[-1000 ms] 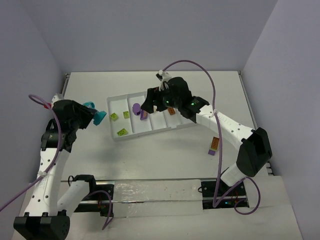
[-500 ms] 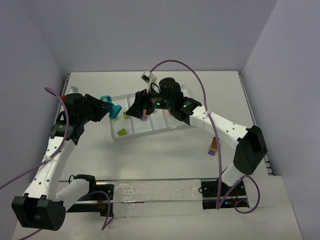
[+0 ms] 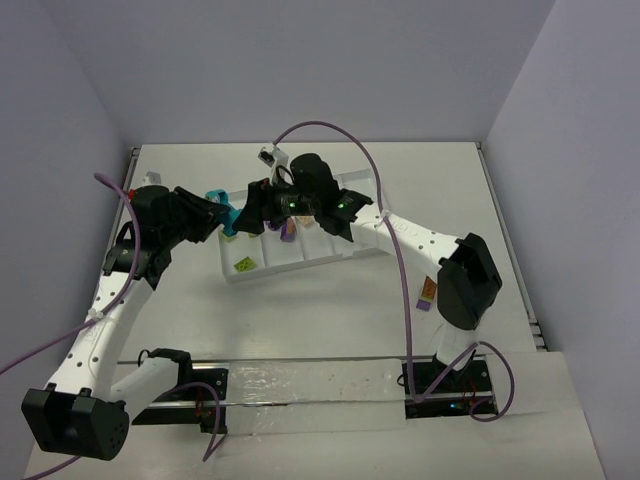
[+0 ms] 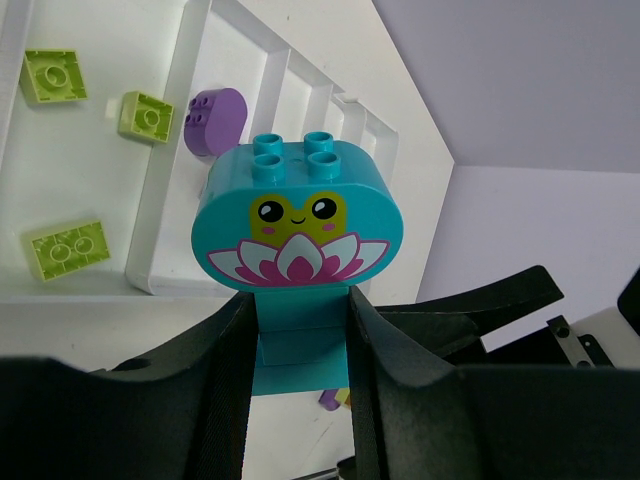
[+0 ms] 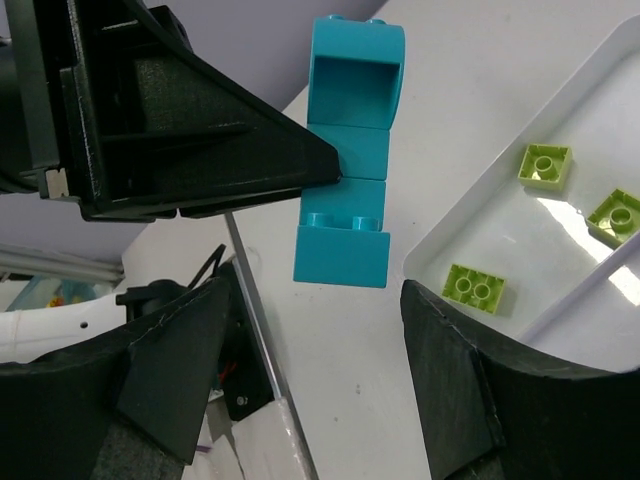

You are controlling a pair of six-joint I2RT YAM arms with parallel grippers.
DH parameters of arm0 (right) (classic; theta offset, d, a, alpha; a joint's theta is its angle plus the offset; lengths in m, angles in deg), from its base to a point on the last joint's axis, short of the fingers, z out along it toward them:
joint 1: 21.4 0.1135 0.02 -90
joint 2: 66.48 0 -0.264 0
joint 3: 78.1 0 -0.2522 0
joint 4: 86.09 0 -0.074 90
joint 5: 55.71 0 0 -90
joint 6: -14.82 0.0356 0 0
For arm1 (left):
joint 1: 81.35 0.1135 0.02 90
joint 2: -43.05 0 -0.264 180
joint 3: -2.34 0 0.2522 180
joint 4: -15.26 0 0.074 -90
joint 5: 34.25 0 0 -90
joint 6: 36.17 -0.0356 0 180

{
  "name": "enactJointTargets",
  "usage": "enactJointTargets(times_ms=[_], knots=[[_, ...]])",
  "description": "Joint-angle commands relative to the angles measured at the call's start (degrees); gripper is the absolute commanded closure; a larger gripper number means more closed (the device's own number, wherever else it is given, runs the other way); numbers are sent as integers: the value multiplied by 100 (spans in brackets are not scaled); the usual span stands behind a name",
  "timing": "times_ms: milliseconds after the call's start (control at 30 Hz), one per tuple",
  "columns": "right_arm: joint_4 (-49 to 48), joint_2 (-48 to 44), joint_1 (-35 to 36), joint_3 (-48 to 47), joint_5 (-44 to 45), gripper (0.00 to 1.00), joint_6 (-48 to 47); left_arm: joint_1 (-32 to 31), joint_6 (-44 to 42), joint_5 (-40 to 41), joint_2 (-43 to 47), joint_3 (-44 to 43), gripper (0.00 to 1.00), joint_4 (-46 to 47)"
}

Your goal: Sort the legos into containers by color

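Sorting is under way, and the step in hand concerns the teal piece, a rounded brick printed with a frog face on a lotus. It hangs in the air just beside the left end of the tray, over the surface and not yet in any compartment.

Left gripper: pressed onto the piece's lower block, one finger on each side. The rounded top stands clear above the fingers. Grip appears firm and square.

Right gripper: spread wide and turned toward the same piece. In the right wrist view the piece lies in the gap between its fingers, with clearance on both sides. No contact is seen and it holds nothing.

Tray contents noted: three lime bricks in the end compartment and a purple piece in the next. No teal is seen in the compartments that show. An orange and purple stack lies on the surface to the right, well apart from the tray.

Assessment: this reads as a handover between arms. The next move calls for the right gripper to close on the free part of the piece before the left lets go. The piece then goes to a compartment with no other colour. With both arms close together here, early release would likely drop the piece outside the tray.
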Motion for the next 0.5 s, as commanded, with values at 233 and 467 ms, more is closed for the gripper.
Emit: enactJointTargets(times_ms=[233,467], knots=[[-434,382,53,-506,-192,64,269,-35,33,32,-55,-256,100,302],[-570,233,35,-203,-268,100,205,-35,-53,148,-62,-355,100,101]])
